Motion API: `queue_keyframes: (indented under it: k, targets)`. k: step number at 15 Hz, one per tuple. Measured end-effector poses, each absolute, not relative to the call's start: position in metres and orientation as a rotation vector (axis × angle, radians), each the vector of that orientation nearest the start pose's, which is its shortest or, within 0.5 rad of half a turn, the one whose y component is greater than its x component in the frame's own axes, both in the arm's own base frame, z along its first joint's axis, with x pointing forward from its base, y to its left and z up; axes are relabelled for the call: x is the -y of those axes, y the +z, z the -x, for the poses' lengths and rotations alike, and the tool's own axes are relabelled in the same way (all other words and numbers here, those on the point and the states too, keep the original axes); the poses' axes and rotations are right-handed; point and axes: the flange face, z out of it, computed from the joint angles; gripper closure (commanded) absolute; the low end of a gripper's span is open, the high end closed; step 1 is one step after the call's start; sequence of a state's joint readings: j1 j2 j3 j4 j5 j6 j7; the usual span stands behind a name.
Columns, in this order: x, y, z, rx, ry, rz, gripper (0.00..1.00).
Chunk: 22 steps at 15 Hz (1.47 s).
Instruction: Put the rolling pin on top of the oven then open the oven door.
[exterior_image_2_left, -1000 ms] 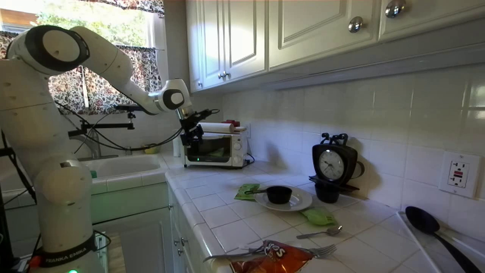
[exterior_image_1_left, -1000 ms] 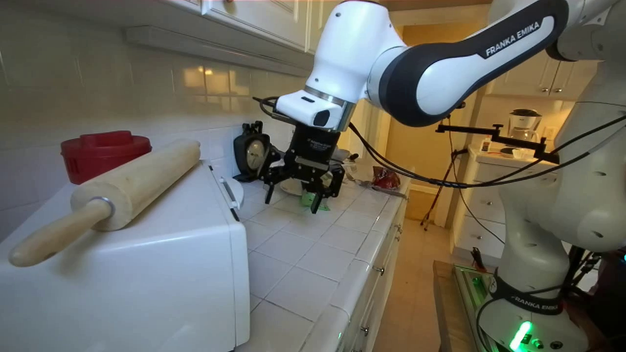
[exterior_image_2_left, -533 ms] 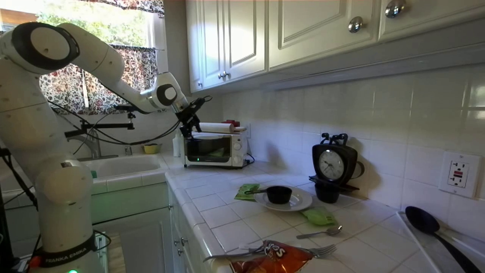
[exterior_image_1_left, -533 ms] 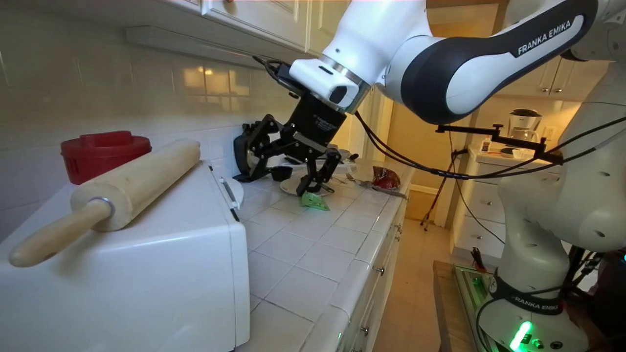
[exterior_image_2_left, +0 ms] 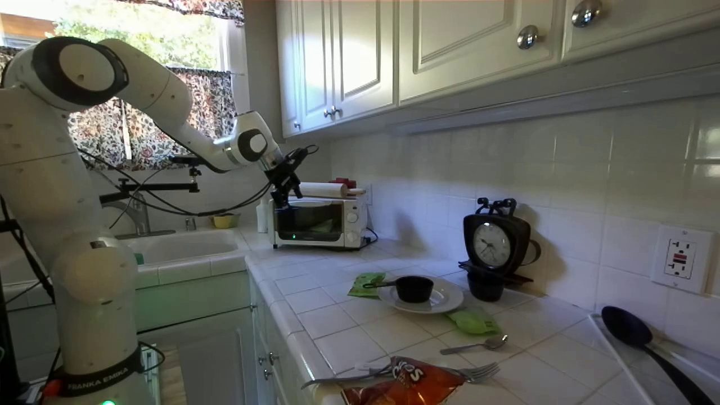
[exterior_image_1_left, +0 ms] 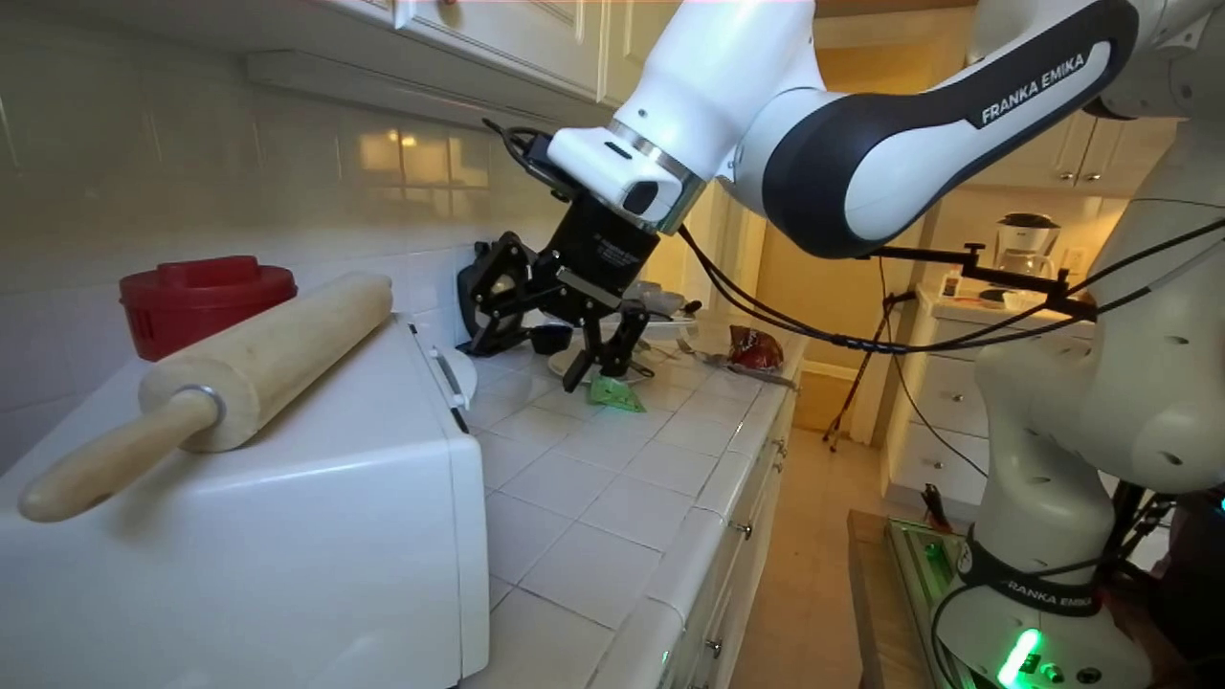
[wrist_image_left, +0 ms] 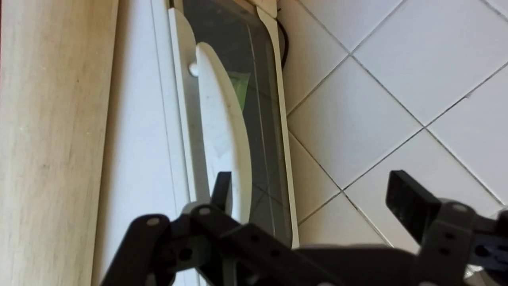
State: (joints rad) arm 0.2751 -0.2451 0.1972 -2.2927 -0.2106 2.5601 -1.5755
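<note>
The pale wooden rolling pin (exterior_image_1_left: pixel 287 354) lies lengthwise on the flat top of the white oven (exterior_image_1_left: pixel 335 545). It also shows in an exterior view (exterior_image_2_left: pixel 323 190) and along the left of the wrist view (wrist_image_left: pixel 55 139). The oven door (exterior_image_2_left: pixel 309 222) is closed; its dark glass shows in the wrist view (wrist_image_left: pixel 262 135). Its curved white handle (wrist_image_left: pixel 224 131) stands out from the door. My gripper (exterior_image_1_left: pixel 528 366) is open, empty and tilted in front of the door. In the wrist view (wrist_image_left: pixel 311 190), one finger overlaps the handle and the other is over the counter; contact cannot be told.
A red round container (exterior_image_1_left: pixel 206 301) sits behind the rolling pin. The tiled counter (exterior_image_2_left: pixel 360 332) holds a plate (exterior_image_2_left: pixel 450 298) with a small black pan (exterior_image_2_left: pixel 415 288), green packets (exterior_image_2_left: pixel 475 320), a black clock (exterior_image_2_left: pixel 492 244) and a chip bag (exterior_image_2_left: pixel 416 385). Cabinets (exterior_image_2_left: pixel 478 50) hang above.
My gripper has gone from pointing nearly straight down to tilted. It rose and moved toward the oven, then came slightly lower. The rolling pin and door have not moved.
</note>
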Motion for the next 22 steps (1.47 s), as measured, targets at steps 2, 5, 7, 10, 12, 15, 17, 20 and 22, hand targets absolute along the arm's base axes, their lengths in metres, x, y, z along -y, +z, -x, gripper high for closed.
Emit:
queue_keyframes:
  k: [2,5,7,10,12,15,17,20,22]
  targets:
    - [-0.238,0.498,-0.460,-2.383,0.430,-1.227,0.00]
    - [-0.237,0.496,-0.472,-2.379,0.432,-1.246,0.00]
    - [-0.236,0.496,-0.480,-2.375,0.435,-1.256,0.00]
    - [-0.236,0.495,-0.488,-2.368,0.439,-1.273,0.00]
    - [-0.235,0.495,-0.492,-2.363,0.438,-1.291,0.00]
    - [-0.232,0.495,-0.494,-2.362,0.406,-1.336,0.00]
    - [-0.226,0.491,-0.494,-2.368,0.355,-1.383,0.00]
    - [-0.212,0.482,-0.494,-2.368,0.265,-1.476,0.00]
    - [-0.200,0.477,-0.495,-2.363,0.206,-1.537,0.00]
